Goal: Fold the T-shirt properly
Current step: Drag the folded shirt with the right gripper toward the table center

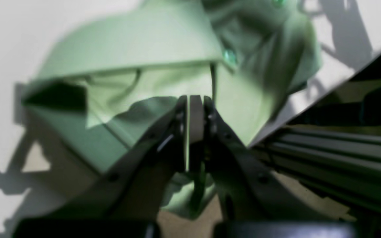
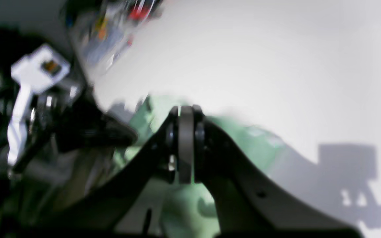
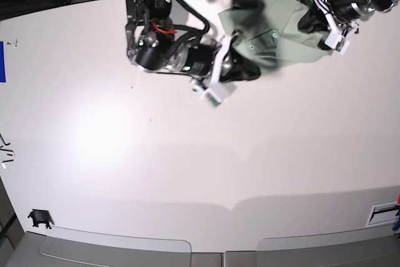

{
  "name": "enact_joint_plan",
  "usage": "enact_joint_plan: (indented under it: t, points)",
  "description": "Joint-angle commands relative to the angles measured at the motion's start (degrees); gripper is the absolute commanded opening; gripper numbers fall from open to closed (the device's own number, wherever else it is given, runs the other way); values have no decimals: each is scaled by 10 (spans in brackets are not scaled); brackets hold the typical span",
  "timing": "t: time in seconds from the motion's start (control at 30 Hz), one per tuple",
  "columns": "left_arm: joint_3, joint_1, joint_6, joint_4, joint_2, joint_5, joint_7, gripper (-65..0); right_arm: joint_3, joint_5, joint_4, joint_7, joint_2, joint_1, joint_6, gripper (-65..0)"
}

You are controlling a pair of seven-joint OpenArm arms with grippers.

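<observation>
Nearest the camera in the base view is just bare white worktop [image 3: 187, 173], loads of open room across the front and left, with a small dark thing [image 3: 39, 218] sitting near the front-left corner and a blue patch [image 3: 2, 62] at the left edge. No readable writing or labels anywhere, the wrist views are too blurry for that.

Further back, the right gripper [image 3: 240, 70] reaches in at the shirt's near-left edge. In its wrist view the jaws are pressed together with green cloth right behind them, but I can't tell if they're actually pinching any.

The shirt [image 3: 275, 32] is bunched up at the far edge of the worktop, right of centre, tiny buttons showing, part of it lifted off the surface.

The left gripper [image 3: 310, 20] is at the shirt's right end, close to the far right corner. Its jaws are clenched on a fold of the cloth [image 1: 164, 109], with a thin sliver of green between the pads.
</observation>
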Motion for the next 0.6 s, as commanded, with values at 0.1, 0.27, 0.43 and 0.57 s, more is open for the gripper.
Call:
enact_joint_plan:
  t: [0.1, 0.27, 0.43, 0.57]
  points:
    - [-43, 2, 47, 10, -9, 38, -51, -650, -91, 16, -16, -5, -3, 9, 4, -650]
    - [-98, 2, 76, 9, -9, 85, -68, -650, -167, -38, -28, 14, -3, 12, 4, -650]
    - [-123, 3, 76, 9, -9, 85, -69, -650, -206, -124, -69, 65, -3, 30, 4, -650]
    - [-123, 3, 76, 9, -9, 85, -83, -650, -217, -136, -125, 68, -3, 37, 4, -650]
